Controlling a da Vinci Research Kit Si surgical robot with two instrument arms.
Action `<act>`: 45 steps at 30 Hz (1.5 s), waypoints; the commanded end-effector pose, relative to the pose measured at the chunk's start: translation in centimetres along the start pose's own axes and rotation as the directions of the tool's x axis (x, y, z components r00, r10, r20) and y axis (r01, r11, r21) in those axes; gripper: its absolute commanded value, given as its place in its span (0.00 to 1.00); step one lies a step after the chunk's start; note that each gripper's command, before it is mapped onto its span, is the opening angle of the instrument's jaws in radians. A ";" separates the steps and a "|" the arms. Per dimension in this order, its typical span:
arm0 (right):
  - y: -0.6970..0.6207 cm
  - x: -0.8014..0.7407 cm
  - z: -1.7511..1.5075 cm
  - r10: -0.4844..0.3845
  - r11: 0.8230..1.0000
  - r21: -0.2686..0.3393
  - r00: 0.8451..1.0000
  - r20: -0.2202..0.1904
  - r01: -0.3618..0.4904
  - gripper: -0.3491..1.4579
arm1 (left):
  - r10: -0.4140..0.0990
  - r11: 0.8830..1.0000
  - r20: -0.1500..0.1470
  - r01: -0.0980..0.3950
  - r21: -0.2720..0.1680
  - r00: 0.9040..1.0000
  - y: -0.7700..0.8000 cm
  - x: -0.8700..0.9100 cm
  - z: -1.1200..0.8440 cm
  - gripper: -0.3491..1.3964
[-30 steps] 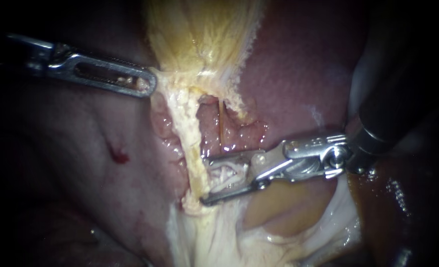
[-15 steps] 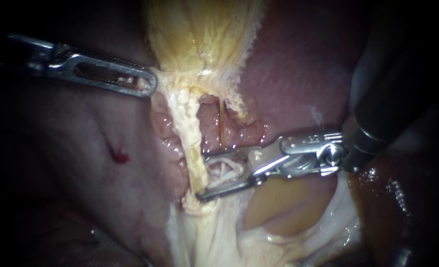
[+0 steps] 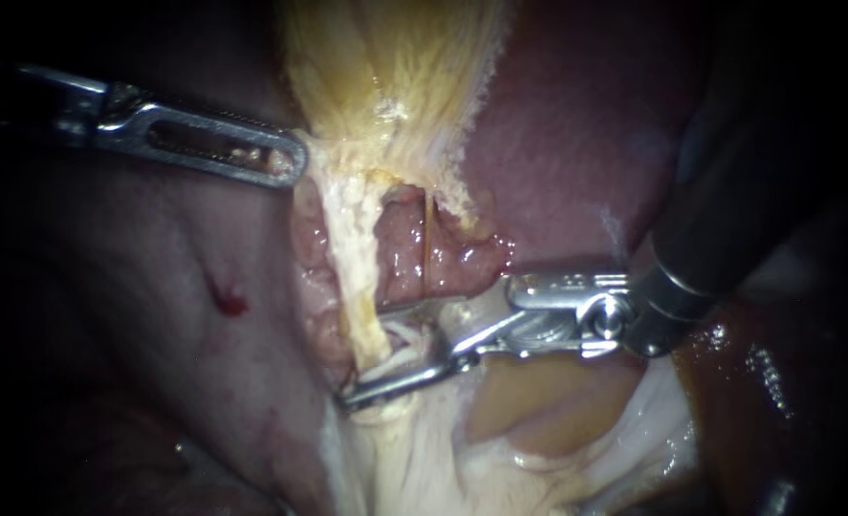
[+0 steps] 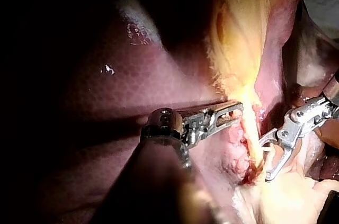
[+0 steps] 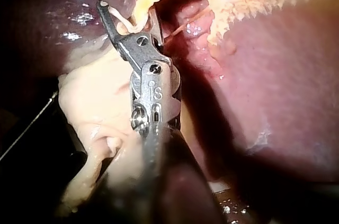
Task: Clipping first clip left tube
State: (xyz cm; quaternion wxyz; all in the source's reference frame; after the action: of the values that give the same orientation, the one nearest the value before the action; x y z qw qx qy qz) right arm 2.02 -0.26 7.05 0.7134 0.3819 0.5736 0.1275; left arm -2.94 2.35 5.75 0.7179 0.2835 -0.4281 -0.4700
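Observation:
The left tube is a pale, frayed strand running down from the yellow gallbladder. A thinner right tube runs beside it over red tissue. My right instrument comes in from the right. Its jaws are open and straddle the left tube low down, one jaw on each side, with a white clip between them. In the right wrist view the same jaws hold the strand in their gap. My left instrument is shut on the gallbladder's lower edge, also seen in the left wrist view.
Dark red liver lies behind and to the right. Pink tissue with a small blood spot lies to the left. Pale white-yellow tissue spreads under the right instrument's shaft. Brown fluid pools at the lower right.
My right instrument has slid left across the tissue, so its open jaws now reach past the left tube and enclose it. The left instrument has stayed still.

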 end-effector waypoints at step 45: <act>-0.22 -0.28 0.14 0.076 0.989 0.127 0.997 0.000 -0.075 0.45 | 0.000 1.000 0.000 0.000 -0.001 1.000 0.01 -0.01 0.03 0.00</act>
State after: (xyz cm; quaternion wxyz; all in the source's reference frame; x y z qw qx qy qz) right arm 2.00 -0.64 7.11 0.6808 0.4478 0.5675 0.1181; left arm -2.96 2.36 5.77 0.7180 0.2830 -0.4278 -0.4704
